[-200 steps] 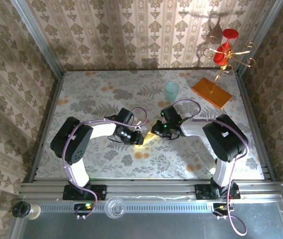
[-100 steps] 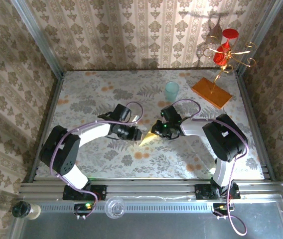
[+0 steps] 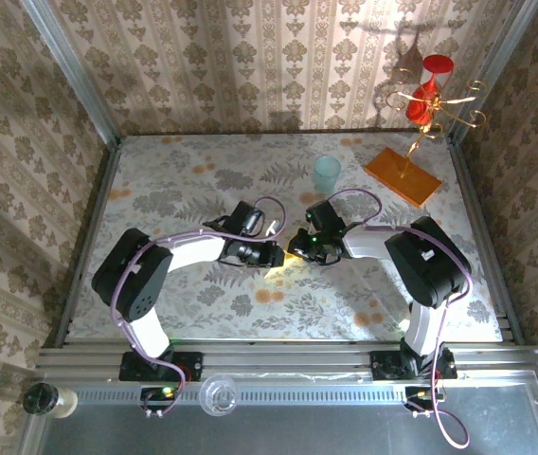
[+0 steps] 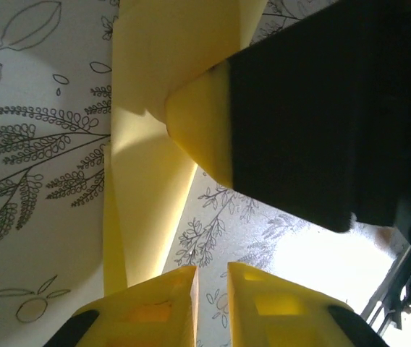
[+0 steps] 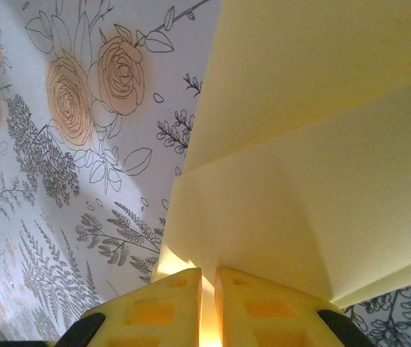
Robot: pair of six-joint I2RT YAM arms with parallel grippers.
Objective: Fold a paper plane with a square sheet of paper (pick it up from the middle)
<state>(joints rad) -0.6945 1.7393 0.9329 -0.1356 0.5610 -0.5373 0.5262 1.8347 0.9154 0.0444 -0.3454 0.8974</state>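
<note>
Top view, against the two earlier frames: the left arm's elbow has swung back in from 9 o'clock, and the left gripper point(image 3: 269, 254) has slid toward 3 o'clock until it sits just beside the right gripper point(image 3: 300, 248). Half a second ago a clear yellow wedge pointed toward 7 o'clock between them. Now only a sliver of the paper point(image 3: 280, 270) shows at mid-table, at 6 o'clock of the gap between the two grippers. Left wrist view: the left fingers are pressed almost together with a thin slit showing cloth. The paper's edge runs down beside one finger, and whether it is caught cannot be told. A right fingertip rests on the folded paper at 12 o'clock. The right arm has not moved. Right wrist view: its fingers are pinched on the paper's near edge, with creased layers fanning away toward 12 o'clock. Judgement: the left is closing in on the right's hold point, likely to press or take over a crease. The fold is mid-way, with no finished dart yet. The cup point(image 3: 327, 173) stands well apart at 1 o'clock.
</note>
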